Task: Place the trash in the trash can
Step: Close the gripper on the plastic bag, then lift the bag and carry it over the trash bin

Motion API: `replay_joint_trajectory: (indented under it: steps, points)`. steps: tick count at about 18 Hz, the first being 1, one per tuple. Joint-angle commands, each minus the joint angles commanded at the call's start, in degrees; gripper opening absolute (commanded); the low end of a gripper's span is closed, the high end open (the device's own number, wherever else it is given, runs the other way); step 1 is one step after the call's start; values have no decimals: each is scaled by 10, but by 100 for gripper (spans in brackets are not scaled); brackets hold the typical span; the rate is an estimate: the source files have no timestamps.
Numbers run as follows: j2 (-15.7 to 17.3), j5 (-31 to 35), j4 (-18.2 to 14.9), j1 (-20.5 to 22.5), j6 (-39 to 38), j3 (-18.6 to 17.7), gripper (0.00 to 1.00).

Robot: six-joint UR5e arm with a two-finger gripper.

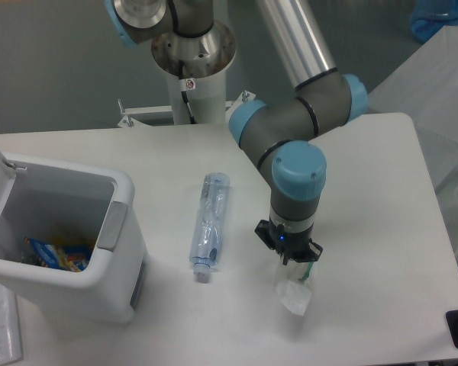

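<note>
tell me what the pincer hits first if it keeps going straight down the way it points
The pincer points down at the table; the crumpled wrapper hangs pinched in its tips, so it meets the table first, with the wrapper touching down ahead of the tips.

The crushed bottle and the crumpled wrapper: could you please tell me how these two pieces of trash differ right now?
The crushed bottle is long, clear and bluish; the crumpled wrapper is smaller, white with green marks. The bottle lies free on the table, while the wrapper hangs pinched in the gripper. The bottle lies nearer the trash can. Both are still outside it.
</note>
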Motion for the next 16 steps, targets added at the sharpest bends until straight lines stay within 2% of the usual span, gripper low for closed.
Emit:
replay_joint_trajectory:
  steps: [4,8,16]
  points:
    - [28,-104,0,0,-59,29,0]
    - [74,-199,1,-4,-90,32,0]
    - [164,-307,0,-25,-110,26,0]
